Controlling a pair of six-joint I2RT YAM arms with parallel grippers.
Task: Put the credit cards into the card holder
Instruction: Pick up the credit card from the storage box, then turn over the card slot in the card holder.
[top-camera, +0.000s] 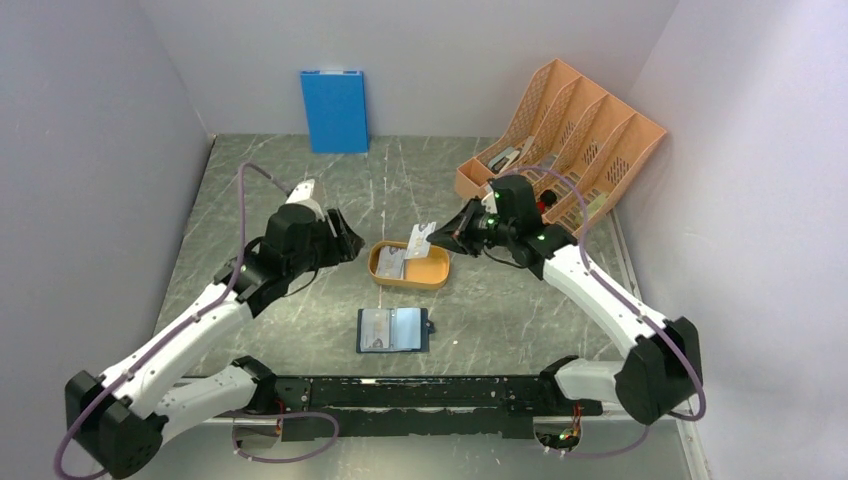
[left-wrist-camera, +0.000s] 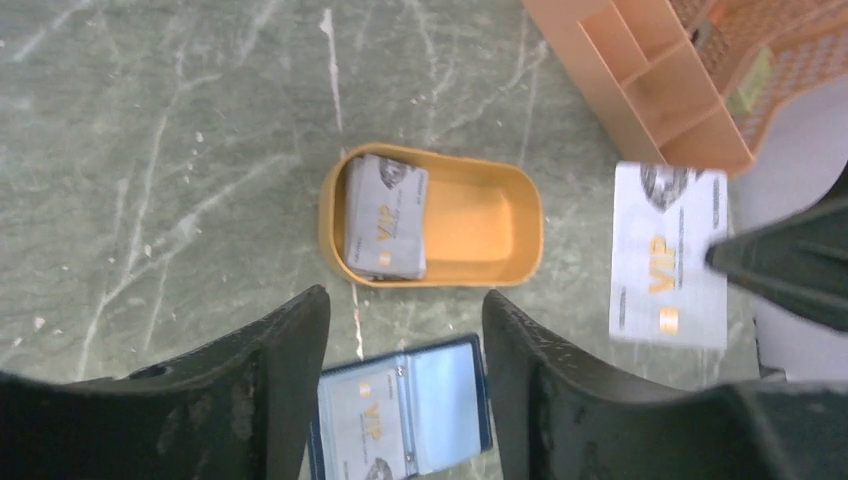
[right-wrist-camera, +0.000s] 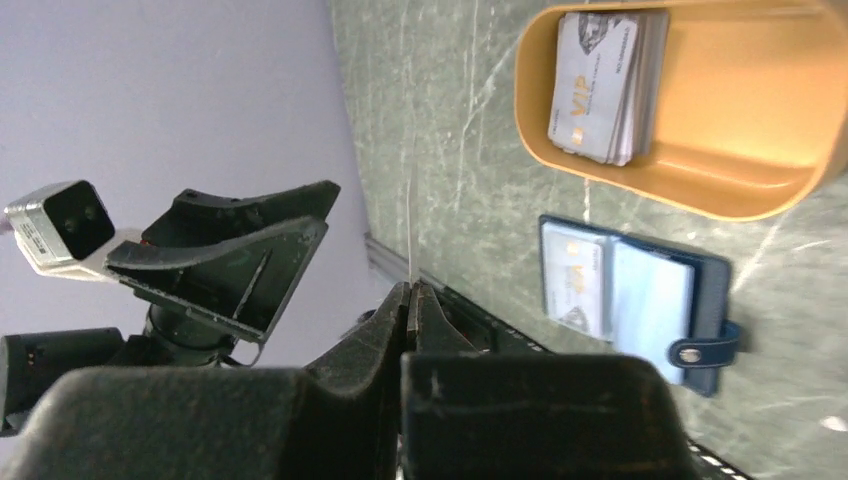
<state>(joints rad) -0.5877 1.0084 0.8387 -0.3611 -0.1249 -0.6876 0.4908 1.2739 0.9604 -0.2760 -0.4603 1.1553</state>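
now our right jaws grip one credit card (top-camera: 421, 240) aloft near the orange tray (top-camera: 436, 272), presumably bound for the open card holder (top-camera: 393, 330) on the desk just nearside of that tray. our left jaws hang open left of the tray, clear of the path. the right wrist view sees the card edge-on; the left wrist view shows its face.

Wallet (top-camera: 392, 330) flanks free — tray (top-camera: 410, 283) beyond

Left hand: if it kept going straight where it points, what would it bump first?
Probably the orange tray, which lies just past the open left hand. Depth is unclear, so it could touch the table short of the tray instead.
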